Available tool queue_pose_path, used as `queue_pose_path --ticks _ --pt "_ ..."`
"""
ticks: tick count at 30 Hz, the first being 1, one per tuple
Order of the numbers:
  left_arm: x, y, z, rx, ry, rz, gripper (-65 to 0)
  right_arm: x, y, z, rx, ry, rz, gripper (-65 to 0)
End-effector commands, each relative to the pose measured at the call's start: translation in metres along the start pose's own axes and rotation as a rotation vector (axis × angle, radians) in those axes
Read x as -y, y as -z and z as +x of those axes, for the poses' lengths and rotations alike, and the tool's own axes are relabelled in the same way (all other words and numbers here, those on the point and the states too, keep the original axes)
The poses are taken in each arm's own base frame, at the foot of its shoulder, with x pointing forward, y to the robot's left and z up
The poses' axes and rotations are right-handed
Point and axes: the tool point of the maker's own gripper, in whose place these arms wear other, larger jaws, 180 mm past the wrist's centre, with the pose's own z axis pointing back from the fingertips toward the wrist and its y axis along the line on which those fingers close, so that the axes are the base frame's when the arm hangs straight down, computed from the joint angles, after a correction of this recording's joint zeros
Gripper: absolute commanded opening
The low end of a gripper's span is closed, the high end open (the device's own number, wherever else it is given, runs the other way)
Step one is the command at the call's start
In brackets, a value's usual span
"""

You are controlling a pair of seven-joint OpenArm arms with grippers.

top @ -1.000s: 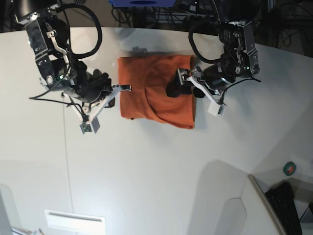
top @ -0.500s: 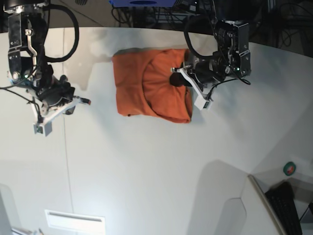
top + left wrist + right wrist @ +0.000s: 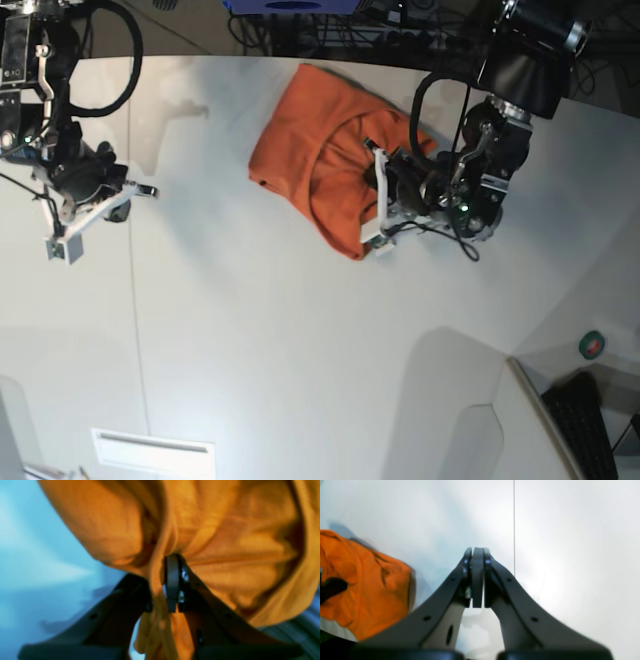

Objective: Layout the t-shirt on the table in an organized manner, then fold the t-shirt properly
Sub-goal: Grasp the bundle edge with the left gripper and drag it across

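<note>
Left pincer (image 3: 162, 590) pinching bunched fold of orange t-shirt (image 3: 320, 160), cloth gathering around its tips. T-shirt lying crumpled on white table (image 3: 300, 340), far side. Right pincer (image 3: 477, 577) pressing together on nothing, hovering over bare table, well apart from t-shirt.

The place looks like a robotics lab. A large white table (image 3: 300, 350) with a curved edge carries an orange t-shirt and two black robot arms with loose cables. Behind the far edge lie many tangled cables (image 3: 400, 25) and dark equipment, partly hidden. At the lower right corner stands a dark keyboard (image 3: 590, 425), and near it a small round green and red thing (image 3: 593, 344).
</note>
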Motion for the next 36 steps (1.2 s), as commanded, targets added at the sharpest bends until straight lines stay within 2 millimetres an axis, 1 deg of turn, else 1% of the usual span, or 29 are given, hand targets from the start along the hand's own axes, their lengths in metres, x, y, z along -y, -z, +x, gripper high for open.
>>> queue_pose_path --ticks 1,3,6,7,9,13,15,19,21,24,36 --pt "0.002 -0.002 0.018 0.005 0.065 0.012 -65.0 -0.001 -0.003 0.01 0.036 -0.008 0.007 -65.0" --pt "0.012 0.0 0.036 -0.02 0.201 0.014 -65.0 0.0 -0.003 0.008 0.032 -0.007 0.006 -65.0" --pt "0.029 0.003 0.059 -0.066 0.416 0.026 -65.0 0.001 -0.004 0.002 0.018 -0.006 0.003 -65.0" --pt "0.033 0.003 0.063 -0.08 0.47 0.032 -65.0 0.002 -0.004 0.0 0.014 -0.005 0.002 -65.0" --pt "0.048 0.004 0.081 -0.085 0.583 0.034 -65.0 0.002 -0.004 -0.002 0.009 -0.005 0.0 -65.0" --pt "0.063 0.008 0.101 -0.101 0.683 0.04 -65.0 0.004 -0.005 -0.011 -0.008 -0.004 -0.005 -65.0" --pt "0.068 0.013 0.109 -0.107 0.696 0.043 -65.0 0.005 -0.005 -0.011 -0.01 -0.004 -0.006 -65.0" --pt "0.075 0.018 0.125 -0.101 0.776 0.115 -65.0 0.005 -0.005 -0.011 -0.009 -0.004 -0.008 -65.0" --pt "0.078 0.023 0.12 -0.11 0.791 0.129 -65.0 0.005 -0.005 -0.011 -0.009 -0.004 -0.008 -65.0" --pt "0.079 0.025 0.116 -0.117 0.798 0.135 -65.0 0.006 -0.005 -0.011 -0.009 -0.005 -0.009 -65.0" --pt "0.078 0.023 0.119 -0.113 0.81 0.142 -65.0 0.006 -0.005 -0.011 -0.009 -0.005 -0.009 -65.0"
